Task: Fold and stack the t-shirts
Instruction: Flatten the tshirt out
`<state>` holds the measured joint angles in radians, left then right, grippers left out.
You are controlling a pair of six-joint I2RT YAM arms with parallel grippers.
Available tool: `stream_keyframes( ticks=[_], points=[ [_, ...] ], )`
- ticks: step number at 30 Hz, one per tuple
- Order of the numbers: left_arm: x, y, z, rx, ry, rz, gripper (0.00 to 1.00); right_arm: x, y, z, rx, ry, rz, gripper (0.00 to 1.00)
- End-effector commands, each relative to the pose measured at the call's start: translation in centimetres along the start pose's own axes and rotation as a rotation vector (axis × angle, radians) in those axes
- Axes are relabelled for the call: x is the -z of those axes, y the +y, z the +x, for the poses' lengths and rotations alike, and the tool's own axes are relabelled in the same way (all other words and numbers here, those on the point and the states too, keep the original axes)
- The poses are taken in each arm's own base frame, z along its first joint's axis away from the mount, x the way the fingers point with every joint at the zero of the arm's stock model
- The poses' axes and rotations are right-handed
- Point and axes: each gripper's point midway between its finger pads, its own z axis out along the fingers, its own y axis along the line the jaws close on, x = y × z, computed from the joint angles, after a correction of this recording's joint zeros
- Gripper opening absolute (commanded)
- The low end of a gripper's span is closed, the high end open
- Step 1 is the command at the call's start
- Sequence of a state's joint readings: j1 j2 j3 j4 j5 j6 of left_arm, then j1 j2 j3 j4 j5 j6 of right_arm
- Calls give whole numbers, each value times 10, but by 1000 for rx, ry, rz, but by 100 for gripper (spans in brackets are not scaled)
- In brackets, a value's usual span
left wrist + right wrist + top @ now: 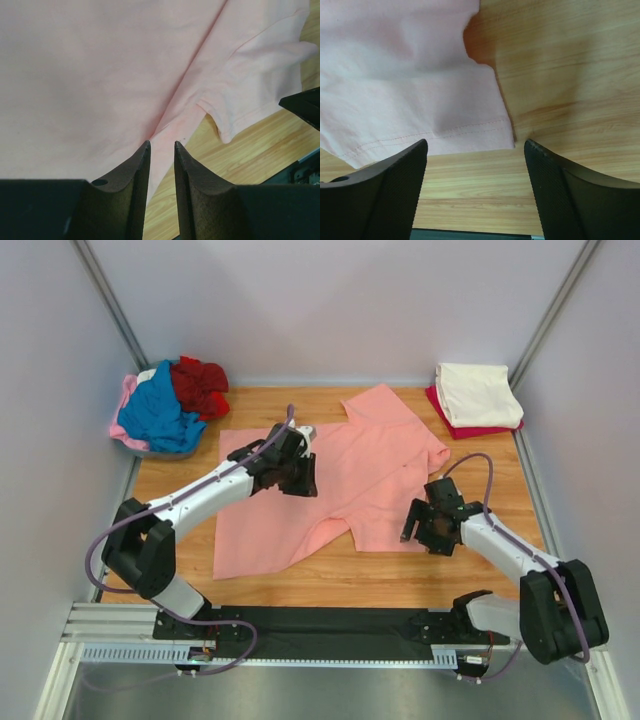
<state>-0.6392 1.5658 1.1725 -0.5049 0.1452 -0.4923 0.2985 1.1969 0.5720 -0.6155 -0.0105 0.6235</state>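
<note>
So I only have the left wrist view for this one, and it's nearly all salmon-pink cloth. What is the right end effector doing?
Observer: The right end effector is open. Its fingers stand either side of a hem corner of the salmon-pink t-shirt, not closed on it.
Reviewer: Anything folded yet?
Observer: Yes. A cream t-shirt lies folded on a red t-shirt at the far right corner of the table.
Reviewer: And what's waiting?
Observer: A crumpled heap at the far left holds a blue t-shirt, a dark red t-shirt and a pale pink t-shirt.
</note>
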Motion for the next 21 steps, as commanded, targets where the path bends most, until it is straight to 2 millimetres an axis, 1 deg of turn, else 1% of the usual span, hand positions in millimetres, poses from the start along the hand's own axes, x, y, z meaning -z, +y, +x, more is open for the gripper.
stream_keyframes(
  ticks=[1, 3, 5, 6, 8, 9, 10, 11, 12, 13, 14, 15, 16, 17, 19, 20, 21],
  points=[
    [14, -3, -6, -13, -43, 9, 33, -4, 12, -1, 43, 18, -14, 77],
    [21, -5, -7, -21, -59, 18, 33, -9, 14, 5, 60, 46, -3, 70],
    [26, -5, -7, -31, -72, 22, 33, -12, 17, 6, 65, 59, -3, 54],
    [31, -6, -7, -37, -82, 30, 33, -13, 18, 7, 65, 64, -3, 36],
    [35, -5, -6, -40, -93, 29, 33, -14, 15, 7, 64, 67, 11, 25],
    [38, -4, -5, -43, -101, 30, 33, -13, 14, 6, 67, 61, 23, 9],
    [39, -5, -5, -43, -103, 33, 33, -8, 13, 6, 63, 63, 31, 0],
    [39, -4, -2, -41, -99, 33, 33, -6, 9, 1, 41, 34, 56, 0],
    [42, -5, -3, -39, -108, 40, 33, -1, 4, 5, 28, 38, 72, 1],
    [43, -6, -3, -40, -112, 46, 33, 12, 6, -2, 1, -9, 51, 0],
    [46, -8, -2, -38, -115, 60, 33, 20, 1, -6, -22, -44, 72, 0],
    [47, -9, -2, -37, -120, 67, 33, 30, -7, -1, -63, -45, 99, 0],
    [49, -10, -3, -37, -124, 73, 33, 48, -6, -7, -86, -107, 65, 0],
    [53, -13, -3, -40, -132, 84, 33, 57, -9, -8, -110, -132, 68, 0],
    [56, -14, -4, -39, -141, 90, 33, 77, -11, -2, -186, -152, 32, 1],
    [57, -16, -5, -37, -146, 100, 33, 85, -11, 5, -211, -136, 17, 0],
    [58, -17, -4, -34, -146, 104, 33, 90, -11, 8, -264, -138, 12, 0]
  ],
)
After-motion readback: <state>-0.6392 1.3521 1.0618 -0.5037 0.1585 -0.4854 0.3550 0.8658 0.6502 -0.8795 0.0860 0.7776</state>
